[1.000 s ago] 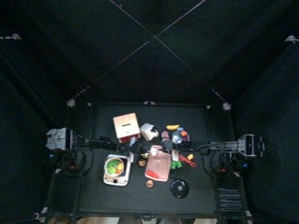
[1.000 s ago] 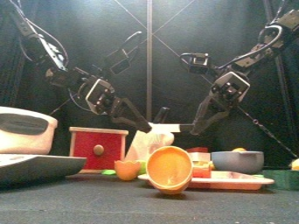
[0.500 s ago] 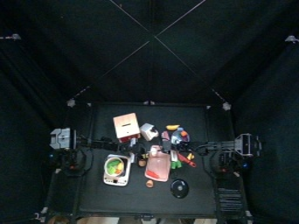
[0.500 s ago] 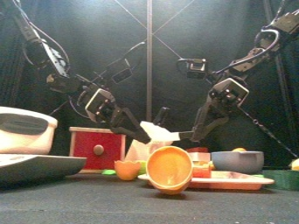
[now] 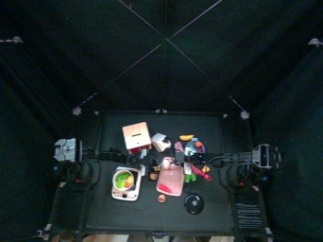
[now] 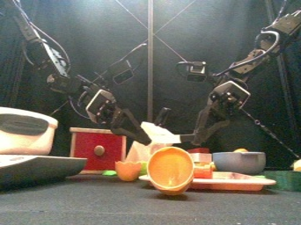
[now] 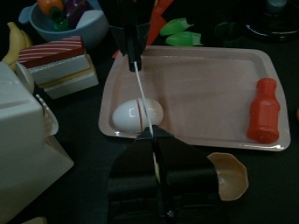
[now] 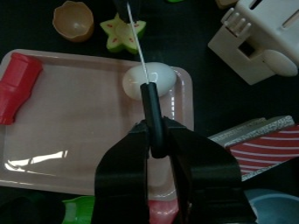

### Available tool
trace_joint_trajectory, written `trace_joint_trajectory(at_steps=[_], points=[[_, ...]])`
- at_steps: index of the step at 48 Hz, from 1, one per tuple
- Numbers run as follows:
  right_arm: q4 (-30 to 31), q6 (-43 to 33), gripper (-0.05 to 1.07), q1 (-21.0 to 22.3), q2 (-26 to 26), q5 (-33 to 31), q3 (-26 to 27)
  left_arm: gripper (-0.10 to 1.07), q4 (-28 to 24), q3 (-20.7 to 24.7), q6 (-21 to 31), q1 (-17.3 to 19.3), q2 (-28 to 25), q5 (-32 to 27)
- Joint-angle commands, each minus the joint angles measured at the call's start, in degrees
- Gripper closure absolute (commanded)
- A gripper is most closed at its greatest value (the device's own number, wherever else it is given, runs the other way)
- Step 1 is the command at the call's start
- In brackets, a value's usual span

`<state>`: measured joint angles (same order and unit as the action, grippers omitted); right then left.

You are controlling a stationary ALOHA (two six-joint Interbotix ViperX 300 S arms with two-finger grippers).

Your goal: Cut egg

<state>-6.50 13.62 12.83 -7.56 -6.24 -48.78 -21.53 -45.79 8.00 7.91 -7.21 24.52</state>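
One egg [image 8: 149, 79] lay on the pink tray [image 8: 70, 122], just ahead of the right pincer [image 8: 152, 129] and under the blade it carried. That pincer was clamped on the black handle of the knife [image 8: 147, 92], with the thin blade running forward from its tips across the top of the egg. The left pincer [image 7: 153, 162] sat on the egg's far side, in line with the blade's tip, so the egg lay between the two. The left one gripped the tip. The egg's two halves sat together, with a split line showing between them in the left wrist view. By that reading the knife was placed and lined up, but the cut itself was not yet made; pressing the blade down through the egg remained.
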Motion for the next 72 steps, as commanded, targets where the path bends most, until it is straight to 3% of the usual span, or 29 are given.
trace_joint_trajectory(at_steps=[1,26,72], points=[[0.26,-0.26,0.62,0.79,0.09,-0.53,0.70,0.97,-0.70,0.18,-0.09,-0.44,-0.09,-1.32],[1.76,-0.35,0.63,1.14,3.78,-2.81,1.58,0.85,-0.70,2.81,0.00,0.09,-4.31,-4.75],[1.76,-0.35,0.63,1.49,2.99,-3.16,1.67,0.85,-0.79,3.08,0.00,1.67,-3.16,-5.27]])
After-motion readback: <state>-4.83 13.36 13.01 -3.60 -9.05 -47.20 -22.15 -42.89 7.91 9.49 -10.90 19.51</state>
